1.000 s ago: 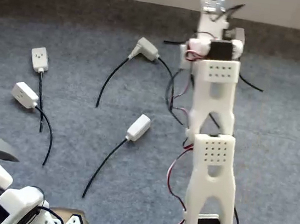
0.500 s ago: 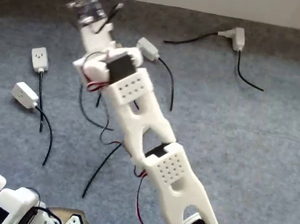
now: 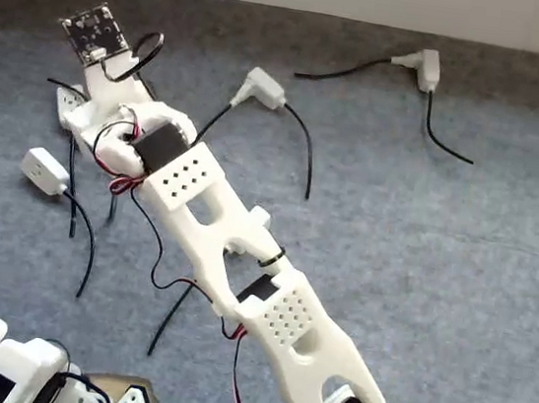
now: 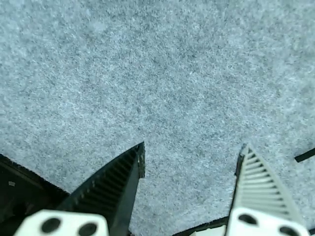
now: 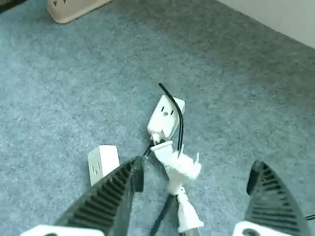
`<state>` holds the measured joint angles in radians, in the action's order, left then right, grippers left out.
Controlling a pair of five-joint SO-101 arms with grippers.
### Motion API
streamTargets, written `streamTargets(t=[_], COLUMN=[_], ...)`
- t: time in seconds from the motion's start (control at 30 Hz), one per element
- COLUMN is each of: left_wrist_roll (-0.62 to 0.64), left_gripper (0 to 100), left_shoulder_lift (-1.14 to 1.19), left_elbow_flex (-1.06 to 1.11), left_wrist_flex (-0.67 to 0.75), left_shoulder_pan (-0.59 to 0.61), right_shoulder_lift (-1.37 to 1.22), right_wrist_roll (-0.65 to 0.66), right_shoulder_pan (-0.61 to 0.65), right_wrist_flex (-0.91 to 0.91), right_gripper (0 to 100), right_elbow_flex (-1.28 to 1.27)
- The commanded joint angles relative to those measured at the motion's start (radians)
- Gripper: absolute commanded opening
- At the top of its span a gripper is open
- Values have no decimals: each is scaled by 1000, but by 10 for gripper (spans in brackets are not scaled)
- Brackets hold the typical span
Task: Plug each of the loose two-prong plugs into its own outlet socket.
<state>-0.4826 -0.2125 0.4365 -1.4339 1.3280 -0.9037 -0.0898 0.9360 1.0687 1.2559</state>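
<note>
Right wrist view: plug (image 5: 181,169) under wide-open empty right hand (image 5: 197,164); left hand (image 4: 193,146) likewise, over carpet (image 4: 147,73).

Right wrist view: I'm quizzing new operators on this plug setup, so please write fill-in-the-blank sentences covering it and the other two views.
1. The right gripper has its jaws ___.
2. Under it lie ___ white outlet sockets.
3. The left gripper, jaws open, holds ___.
4. In the high view, the plug beside the outstretched arm trails a ___ cord.

Missing words: open; two; nothing; black.
</note>
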Motion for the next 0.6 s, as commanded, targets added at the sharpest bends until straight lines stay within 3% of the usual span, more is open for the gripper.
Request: streamTargets(t=[0.0, 0.13, 0.33, 0.57], left_wrist_roll=[0, 0, 9, 157], left_gripper=[302, 302, 302, 302], left_shoulder_lift=[-28, -28, -28, -28], left_elbow_flex=[-12, -13, -45, -311], left_wrist_flex=[15, 14, -26, -164], left_shoulder_pan=[4, -8, -131, -340], right_shoulder_lift=[65, 119, 240, 311], right_wrist_roll=[-15, -15, -15, -17], right_shoulder_pan=[-31, -64, -165, -478], right_wrist_flex=[56, 209, 441, 699], right_gripper=[357, 357, 357, 357], right_elbow_flex=[59, 205, 433, 455])
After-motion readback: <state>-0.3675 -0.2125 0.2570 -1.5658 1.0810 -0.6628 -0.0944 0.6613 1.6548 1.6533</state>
